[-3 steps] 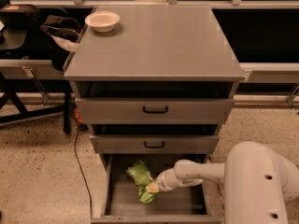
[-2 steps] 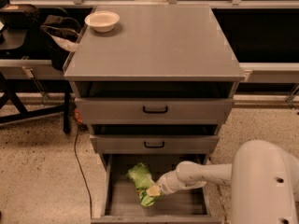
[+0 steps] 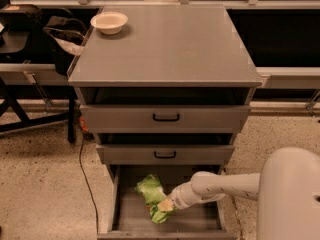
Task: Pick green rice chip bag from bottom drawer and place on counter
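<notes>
The green rice chip bag (image 3: 149, 190) hangs crumpled from my gripper over the open bottom drawer (image 3: 197, 221), left of its middle. My gripper (image 3: 165, 205) reaches over the drawer from the right on a white arm and holds the bag's lower right part. The gripper's tip hides part of the bag. The grey counter (image 3: 170, 44) tops the cabinet above.
A white bowl (image 3: 109, 21) stands on the counter's back left corner. Two upper drawers with black handles (image 3: 166, 117) are slightly open above the bottom one. A dark table and bags stand to the left, and a cable (image 3: 85, 169) runs down the floor.
The arm has shifted slightly higher and nearer over the drawer. The bag has risen a little with the gripper.
</notes>
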You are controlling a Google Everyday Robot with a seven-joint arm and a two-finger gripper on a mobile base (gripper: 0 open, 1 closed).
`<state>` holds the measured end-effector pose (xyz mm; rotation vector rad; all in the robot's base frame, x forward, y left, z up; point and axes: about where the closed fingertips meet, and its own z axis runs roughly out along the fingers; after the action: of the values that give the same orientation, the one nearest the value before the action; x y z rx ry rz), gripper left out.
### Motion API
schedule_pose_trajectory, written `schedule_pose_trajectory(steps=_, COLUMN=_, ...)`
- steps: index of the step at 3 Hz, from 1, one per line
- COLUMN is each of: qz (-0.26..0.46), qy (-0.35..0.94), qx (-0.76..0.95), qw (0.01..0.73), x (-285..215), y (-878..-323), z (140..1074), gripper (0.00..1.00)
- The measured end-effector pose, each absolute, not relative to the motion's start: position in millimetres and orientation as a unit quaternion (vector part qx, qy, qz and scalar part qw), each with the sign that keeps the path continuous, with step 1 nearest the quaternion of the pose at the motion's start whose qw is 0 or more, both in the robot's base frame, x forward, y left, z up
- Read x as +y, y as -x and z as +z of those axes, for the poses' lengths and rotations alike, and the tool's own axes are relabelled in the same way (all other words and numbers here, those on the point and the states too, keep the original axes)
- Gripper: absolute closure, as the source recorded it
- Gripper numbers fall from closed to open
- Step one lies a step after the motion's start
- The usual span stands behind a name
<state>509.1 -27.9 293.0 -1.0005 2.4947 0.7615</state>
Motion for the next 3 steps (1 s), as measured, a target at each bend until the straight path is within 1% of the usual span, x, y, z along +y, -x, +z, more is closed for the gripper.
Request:
schedule_pose_trajectory(steps=1, qz=0.26, qy=0.363, qx=0.878, qw=0.174, x=-27.5, y=-511.0, z=320.8, gripper=1.0)
schedule_pose_trajectory(steps=2, qz=0.242, qy=0.39, qx=0.87, qw=0.179, x=-18.8, y=-516.9, z=381.0, gripper=1.0)
schedule_pose_trajectory(steps=3, qz=0.242, qy=0.39, qx=0.871, qw=0.177, x=-18.4, y=-516.6, z=380.4, gripper=1.0)
